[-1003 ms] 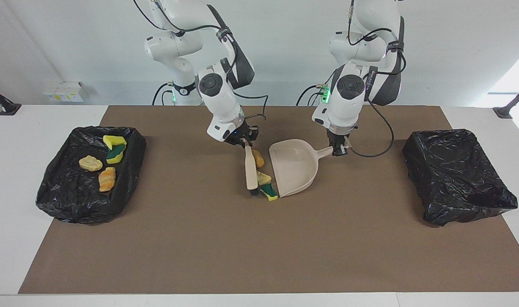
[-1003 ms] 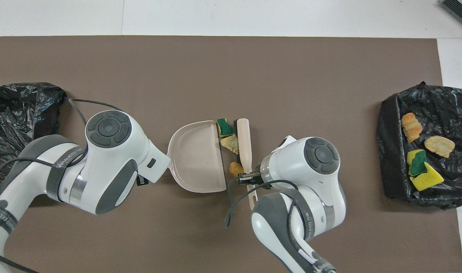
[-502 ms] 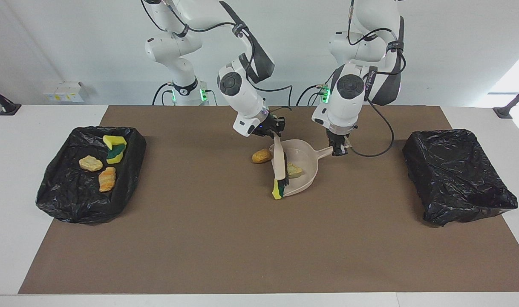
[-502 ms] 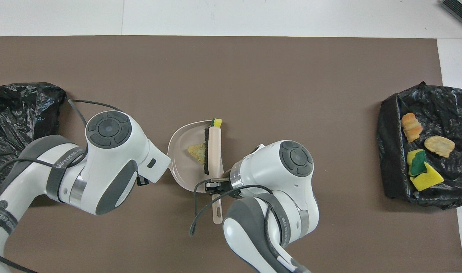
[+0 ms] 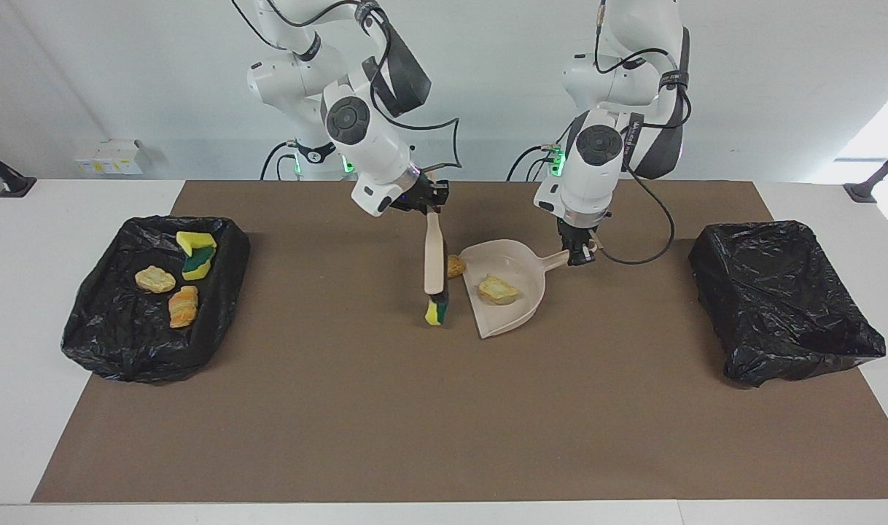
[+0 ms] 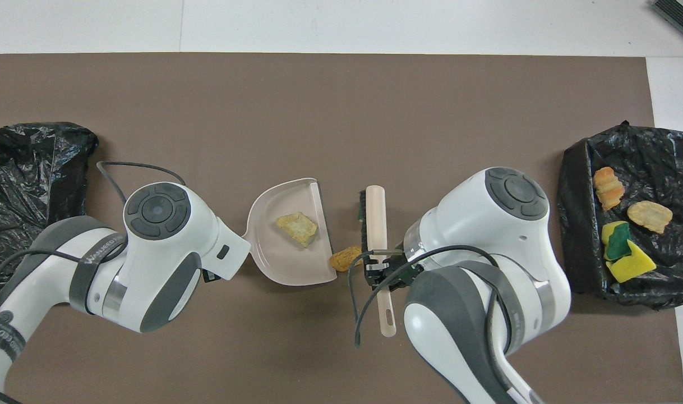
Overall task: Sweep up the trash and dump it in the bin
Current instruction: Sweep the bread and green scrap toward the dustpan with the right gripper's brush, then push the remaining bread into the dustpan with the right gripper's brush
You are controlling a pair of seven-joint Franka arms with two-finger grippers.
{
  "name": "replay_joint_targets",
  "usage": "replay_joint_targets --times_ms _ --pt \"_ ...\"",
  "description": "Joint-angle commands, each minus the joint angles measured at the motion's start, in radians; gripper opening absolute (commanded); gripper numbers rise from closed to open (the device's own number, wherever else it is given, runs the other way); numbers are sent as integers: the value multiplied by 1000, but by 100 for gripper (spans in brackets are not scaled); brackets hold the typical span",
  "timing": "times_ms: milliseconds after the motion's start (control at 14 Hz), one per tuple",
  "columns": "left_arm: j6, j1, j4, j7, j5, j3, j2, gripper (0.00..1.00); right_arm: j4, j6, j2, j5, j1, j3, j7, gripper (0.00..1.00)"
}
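Going across the facing view from its left, a bin lined with a black bag (image 5: 152, 299) is sitting at the right arm's end of the table, holding four scraps of trash (image 5: 174, 275): a yellow sponge, a yellow-green sponge and two orange-tan bread-like lumps. Next, the right gripper (image 5: 431, 206) is clenching the handle of the beige brush (image 5: 434, 262), whose bristled end is hanging down by a yellow-green sponge piece (image 5: 436, 311) on the brown mat (image 5: 444, 408). A tan lump (image 5: 456, 265) is lying on the mat right at the rim of the beige dustpan (image 5: 520, 288). Inside the pan one yellowish scrap (image 5: 497, 289) is resting. The left gripper (image 5: 579, 255) is gripping the dustpan's handle. At the left arm's end a second black-bagged bin (image 5: 783, 302) is sitting; no trash is showing in it.
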Motion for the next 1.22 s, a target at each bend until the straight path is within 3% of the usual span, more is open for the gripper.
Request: replay_joint_targets --times_ms 0,143,358,717,860,1146 --pt "38 -14 -43 -54 13 11 -21 0 -115 1 -78 -102 2 13 74 0" --pt "38 -19 -42 -71 13 11 -19 0 -228 33 -142 -119 -23 13 54 0" --pt "37 -20 -42 -73 13 11 -19 0 -301 116 -149 -140 -27 18 46 0" --pt "37 -20 -42 -73 13 11 -19 0 -299 213 -83 -113 51 22 233 0" --pt "37 -19 -42 -73 13 11 -19 0 -284 297 -43 -47 101 22 250 0" --pt "35 -20 -43 -73 13 11 -19 0 -135 317 78 59 184 22 260 0"
